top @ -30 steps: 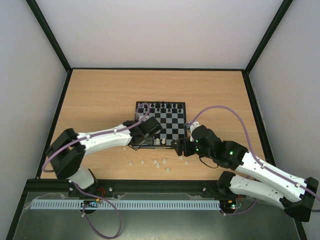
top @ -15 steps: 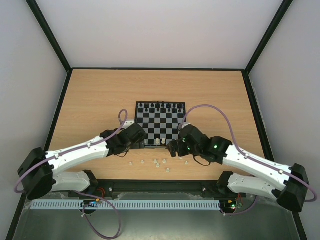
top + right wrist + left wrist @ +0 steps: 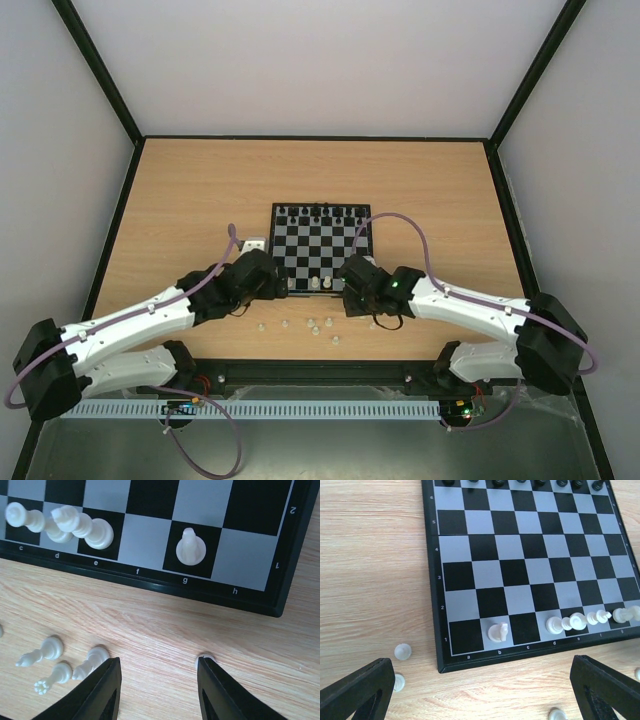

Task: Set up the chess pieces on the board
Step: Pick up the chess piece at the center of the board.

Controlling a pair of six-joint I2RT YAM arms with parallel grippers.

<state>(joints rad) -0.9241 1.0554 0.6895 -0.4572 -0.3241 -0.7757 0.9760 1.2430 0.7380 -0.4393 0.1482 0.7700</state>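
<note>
Now the board (image 3: 322,250) lies mid-frame overhead. At its lower edge the left gripper (image 3: 480,695) is spread wide and the right gripper (image 3: 157,690) partly apart, both gripping nothing. White chess pieces (image 3: 497,631) line its bottom row — others lie loose on the table (image 3: 200,200).

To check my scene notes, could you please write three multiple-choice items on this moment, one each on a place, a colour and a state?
1. In the right wrist view, which lettered square of the board holds the lone white piece?
A) f
B) g
C) h

2. What colour are the pieces along the board's far edge?
A) black
B) white
C) red

3. How is the left gripper?
A) shut on a piece
B) out of view
C) open and empty

Answers:
1 B: the piece stands just above the letter g, with f and h bare.
2 A: that row is dark in the top view.
3 C: its fingers stand wide apart with nothing held between them.
</note>
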